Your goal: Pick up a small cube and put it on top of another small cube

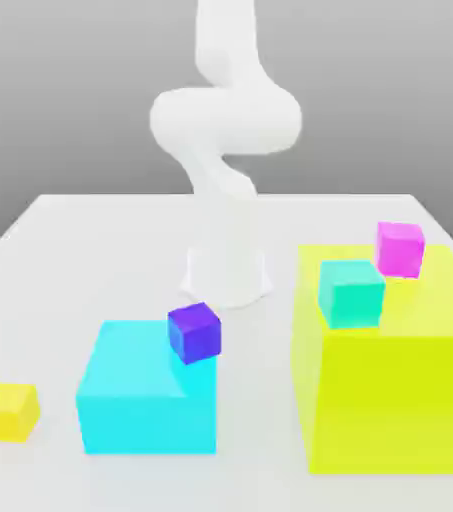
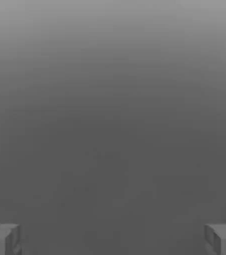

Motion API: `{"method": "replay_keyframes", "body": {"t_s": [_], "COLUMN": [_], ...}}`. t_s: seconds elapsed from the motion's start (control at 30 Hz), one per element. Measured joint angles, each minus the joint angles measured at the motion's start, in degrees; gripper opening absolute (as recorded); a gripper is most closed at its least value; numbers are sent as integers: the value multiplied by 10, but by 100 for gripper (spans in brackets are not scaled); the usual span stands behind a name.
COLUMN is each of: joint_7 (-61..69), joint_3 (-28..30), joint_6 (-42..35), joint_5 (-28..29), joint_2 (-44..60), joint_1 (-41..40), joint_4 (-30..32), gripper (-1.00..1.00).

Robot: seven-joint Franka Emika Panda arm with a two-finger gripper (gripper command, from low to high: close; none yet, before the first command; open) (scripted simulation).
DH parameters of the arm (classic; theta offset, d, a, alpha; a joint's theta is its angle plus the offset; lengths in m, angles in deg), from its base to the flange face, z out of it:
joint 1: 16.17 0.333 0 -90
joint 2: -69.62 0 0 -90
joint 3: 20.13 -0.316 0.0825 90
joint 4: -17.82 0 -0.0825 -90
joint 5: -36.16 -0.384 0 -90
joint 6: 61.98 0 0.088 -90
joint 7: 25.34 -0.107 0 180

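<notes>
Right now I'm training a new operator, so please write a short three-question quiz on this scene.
1. Multiple choice: what does the small dark-blue cube rest on? A) the cyan block; B) the tall yellow-green block; C) the pale table.
2. True or false: the gripper is shut.
3. Fill in: the two small cubes on the tall yellow-green block are turquoise and ____.

Key: 1. A; 2. False, its fingers stand wide apart; 3. magenta.
</notes>
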Motion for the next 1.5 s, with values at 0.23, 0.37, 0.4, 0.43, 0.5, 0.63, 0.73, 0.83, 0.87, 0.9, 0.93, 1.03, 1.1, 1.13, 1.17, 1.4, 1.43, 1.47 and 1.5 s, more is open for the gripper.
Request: {"method": "replay_keyframes", "body": {"t_s": [0.23,0.37,0.4,0.43,0.5,0.63,0.73,0.83,0.87,0.9,0.93,1.03,1.1,1.13,1.17,1.4,1.43,1.47,1.5], "joint_7": [83,139,154,170,204,280,338,393,408,422,435,461,461,461,461,415,403,385,366], "joint_3": [78,124,135,146,167,194,196,190,181,169,155,112,112,112,112,156,167,161,151], "joint_6": [62,97,106,115,132,166,190,217,230,244,259,299,299,298,298,244,227,207,185], "joint_5": [6,-4,-9,-14,-27,-65,-95,-125,-139,-155,-171,-205,-204,-204,-204,-143,-128,-113,-103], "joint_2": [146,228,249,269,312,398,464,529,550,571,592,644,644,644,644,571,550,528,507], "joint_1": [-17,-27,-30,-34,-41,-76,-109,-143,-154,-165,-177,-214,-214,-214,-214,-182,-172,-161,-145], "joint_4": [31,49,53,58,67,84,96,106,105,102,98,87,87,87,87,104,108,107,105], "gripper": [0,0,0,0,0,0,0,0,0,0,0,-100,-100,-100,-100,-100,-100,-100,-100]}}
